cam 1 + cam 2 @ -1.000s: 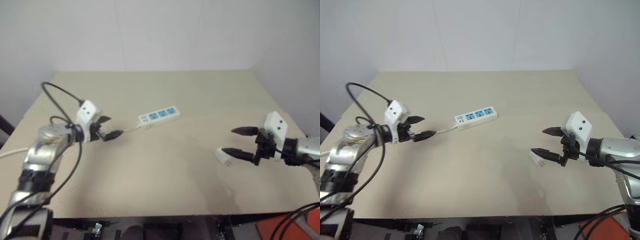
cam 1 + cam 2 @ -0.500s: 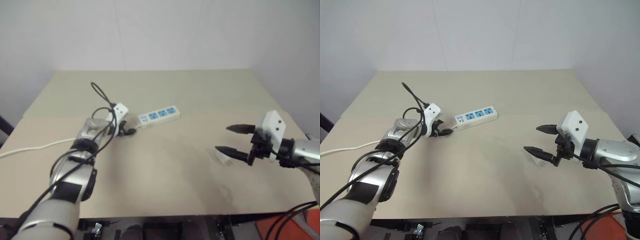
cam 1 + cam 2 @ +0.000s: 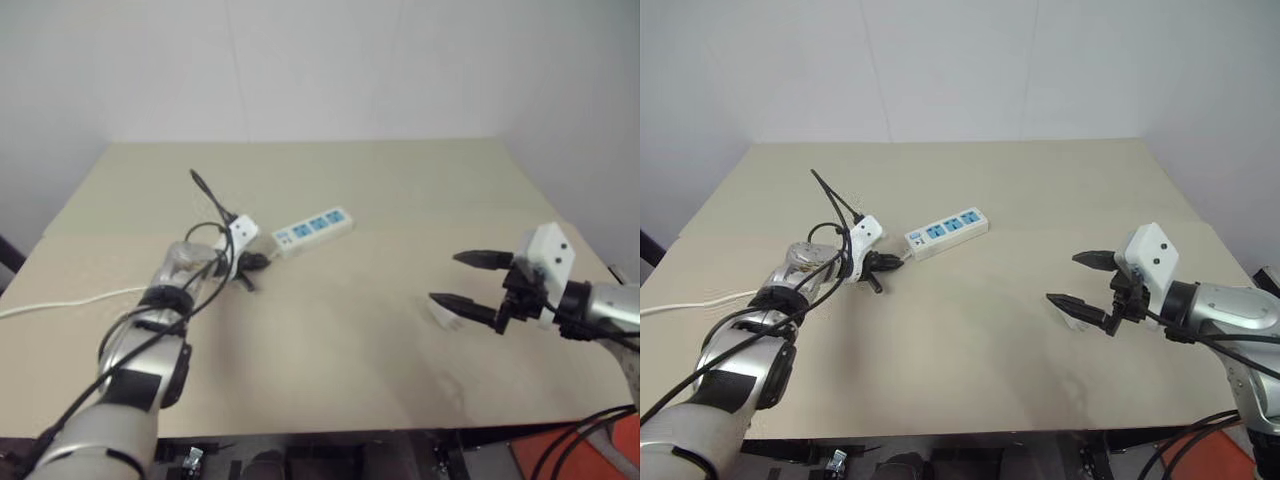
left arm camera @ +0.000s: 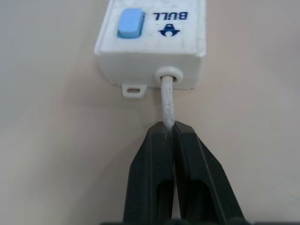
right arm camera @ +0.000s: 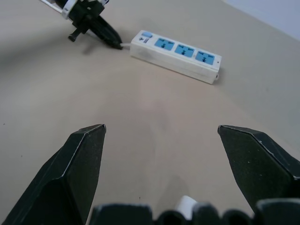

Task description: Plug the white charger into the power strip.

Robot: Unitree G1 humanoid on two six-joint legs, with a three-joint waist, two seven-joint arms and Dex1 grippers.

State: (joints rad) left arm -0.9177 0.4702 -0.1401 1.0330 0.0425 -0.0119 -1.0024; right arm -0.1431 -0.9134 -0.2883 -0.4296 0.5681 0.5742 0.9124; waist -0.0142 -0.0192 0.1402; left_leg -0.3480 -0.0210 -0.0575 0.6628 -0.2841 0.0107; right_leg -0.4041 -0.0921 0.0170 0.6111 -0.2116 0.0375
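The power strip (image 3: 312, 227) lies flat on the beige table (image 3: 340, 360), three blue sockets facing up. Its thin white cord (image 4: 167, 101) leaves the switch end, and my left gripper (image 4: 172, 126) is shut on that cord just behind the strip; this grip also shows from the head (image 3: 895, 264). The white charger (image 3: 446, 313) lies on the table at the right, partly hidden by the lower finger of my right gripper (image 3: 445, 278). That gripper hovers over it, open, with nothing between its fingers. A sliver of the charger (image 5: 187, 202) shows at the base of those fingers.
The rest of the white cord (image 3: 60, 300) trails off the table's left edge. Black cables (image 3: 835, 205) loop above my left wrist. A white wall rises behind the table's far edge. An orange object (image 3: 620, 450) sits below the front right corner.
My left gripper travelled right to the strip's switch end and shut on the cord. The strip shifted slightly and turned a little. My right gripper moved slightly left, open.
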